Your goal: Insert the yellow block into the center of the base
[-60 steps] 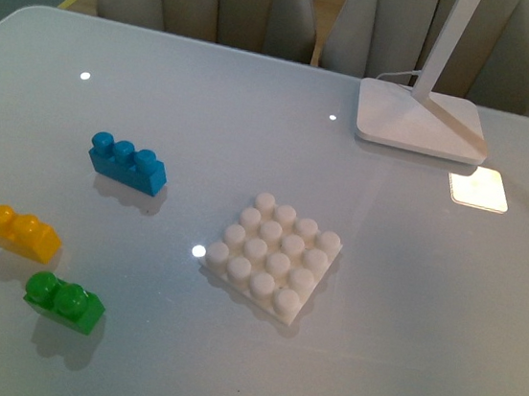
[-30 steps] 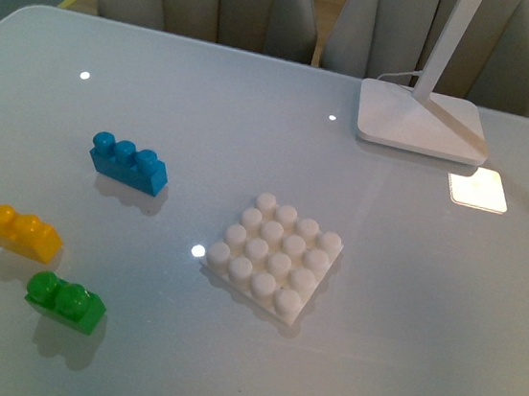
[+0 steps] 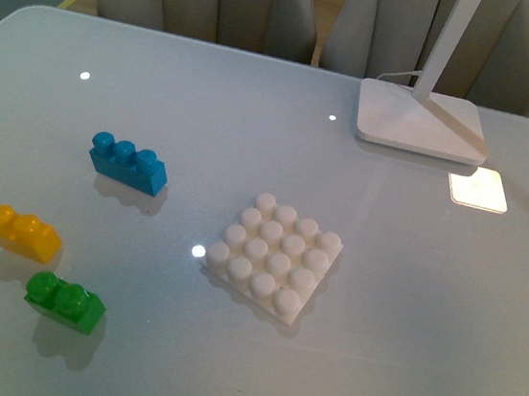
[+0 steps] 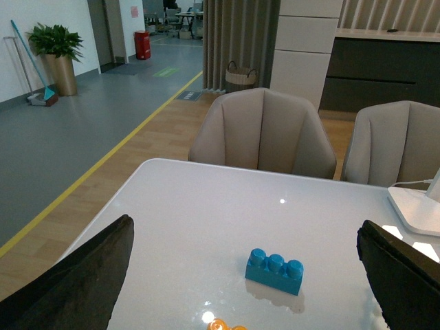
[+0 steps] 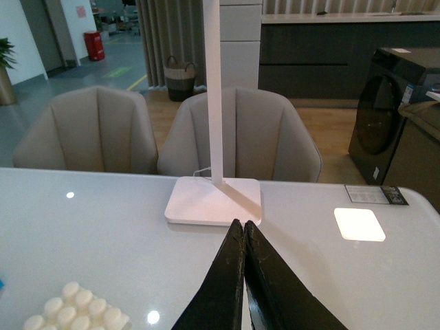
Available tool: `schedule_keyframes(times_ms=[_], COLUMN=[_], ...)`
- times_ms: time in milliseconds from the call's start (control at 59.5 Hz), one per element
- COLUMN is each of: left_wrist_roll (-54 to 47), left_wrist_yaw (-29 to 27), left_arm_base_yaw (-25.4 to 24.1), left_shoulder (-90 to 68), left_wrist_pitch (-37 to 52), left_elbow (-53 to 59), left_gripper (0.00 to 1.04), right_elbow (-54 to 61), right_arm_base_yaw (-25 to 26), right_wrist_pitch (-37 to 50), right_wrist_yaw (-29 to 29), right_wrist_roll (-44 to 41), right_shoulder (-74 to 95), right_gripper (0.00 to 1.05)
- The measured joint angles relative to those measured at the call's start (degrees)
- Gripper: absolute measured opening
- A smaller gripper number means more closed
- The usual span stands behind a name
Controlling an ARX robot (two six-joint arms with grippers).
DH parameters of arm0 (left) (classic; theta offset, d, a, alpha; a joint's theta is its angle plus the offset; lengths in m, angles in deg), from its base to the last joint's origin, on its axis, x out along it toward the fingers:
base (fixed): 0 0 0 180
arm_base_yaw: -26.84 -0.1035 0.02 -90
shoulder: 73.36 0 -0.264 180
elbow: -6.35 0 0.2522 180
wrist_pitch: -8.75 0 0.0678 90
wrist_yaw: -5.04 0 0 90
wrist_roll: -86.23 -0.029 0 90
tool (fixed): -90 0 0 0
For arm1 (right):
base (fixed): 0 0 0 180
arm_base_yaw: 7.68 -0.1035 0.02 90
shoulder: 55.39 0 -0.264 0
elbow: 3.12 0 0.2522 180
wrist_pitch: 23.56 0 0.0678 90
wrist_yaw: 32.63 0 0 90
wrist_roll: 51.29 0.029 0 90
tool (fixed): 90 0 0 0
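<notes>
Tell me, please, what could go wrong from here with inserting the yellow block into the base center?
The green brick lies close beside the yellow block, so the open left hand might bump or grab it instead.
The base rests on the glossy table, turned at an angle; pressing the block down could slide it or miss the center studs.

Wrist views crop yellow block [image 4: 221, 324] and base [image 5: 74, 310] at edge.

On the table [image 3: 216, 124], the base [image 3: 274, 257] lies centre. To its left, well apart: the longest brick [image 3: 129, 163] rearmost, the block [image 3: 23, 232] nearer, a third brick [image 3: 64, 301] just before it. A lamp foot [image 3: 419, 120] stands behind, right.
</notes>
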Motion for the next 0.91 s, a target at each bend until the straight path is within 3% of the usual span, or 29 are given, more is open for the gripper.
schedule_keyframes(times_ms=[437, 538, 722, 907], left_wrist_roll=[0.00, 0.00, 0.00, 0.00], left_wrist_yaw=[-0.02, -0.02, 0.00, 0.00], left_arm_base_yaw=[0.00, 0.00, 0.00, 0.00], left_shoulder=[0.00, 0.00, 0.00, 0.00], left_wrist_pitch=[0.00, 0.00, 0.00, 0.00], left_elbow=[0.00, 0.00, 0.00, 0.00], left_gripper=[0.97, 0.97, 0.97, 0.97], right_elbow=[0.00, -0.02, -0.02, -0.02], right_arm_base_yaw=[0.00, 0.00, 0.00, 0.00], right_wrist_pitch=[-7.63, -16.94, -17.70, -17.77], right_wrist_yaw=[0.00, -0.04, -0.04, -0.04], right_wrist_roll=[0.00, 0.00, 0.00, -0.02], right_shoulder=[-7.58, -15.32, -17.35, -17.44], right_gripper=[0.02, 0.02, 0.02, 0.34])
